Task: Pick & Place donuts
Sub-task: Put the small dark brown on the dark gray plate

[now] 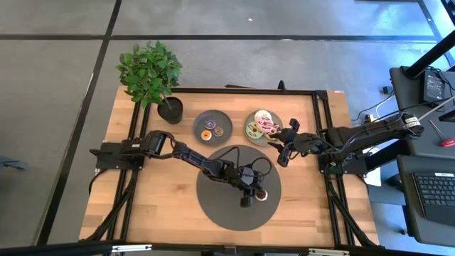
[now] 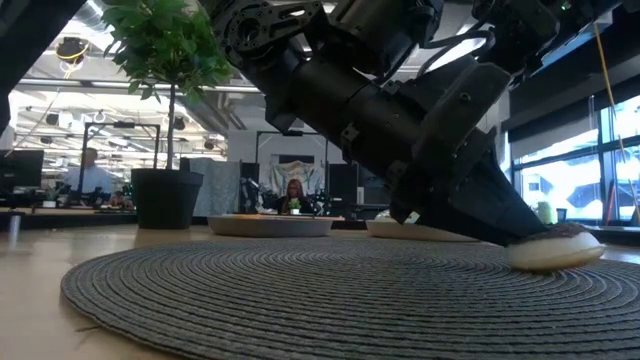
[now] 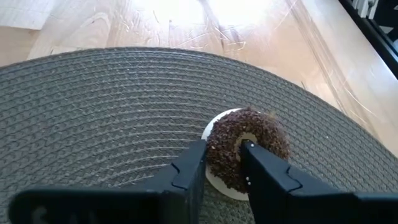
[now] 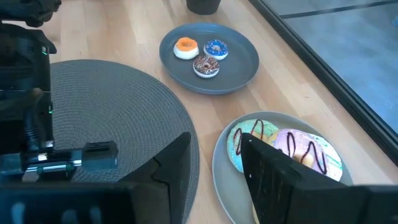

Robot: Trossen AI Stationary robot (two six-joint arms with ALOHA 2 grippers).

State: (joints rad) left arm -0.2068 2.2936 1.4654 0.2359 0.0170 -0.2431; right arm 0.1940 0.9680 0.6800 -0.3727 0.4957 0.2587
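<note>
Item: chocolate donut (image 3: 247, 148), lying flat on its pale base, hole facing up, no long axis to speak of; sits on the dark round mat (image 1: 220, 203) toward its 3 o'clock edge. My left gripper (image 3: 222, 163) pinches the ring's near side, one finger at the outer rim, one by the hole.

Item: my right gripper (image 4: 214, 165), fingers spread, poised at the near rim of the grey plate (image 4: 219, 163) of iced donuts (image 4: 286, 147).

Item: farther plate (image 4: 239, 70), three small donuts (image 4: 202, 55)
</note>
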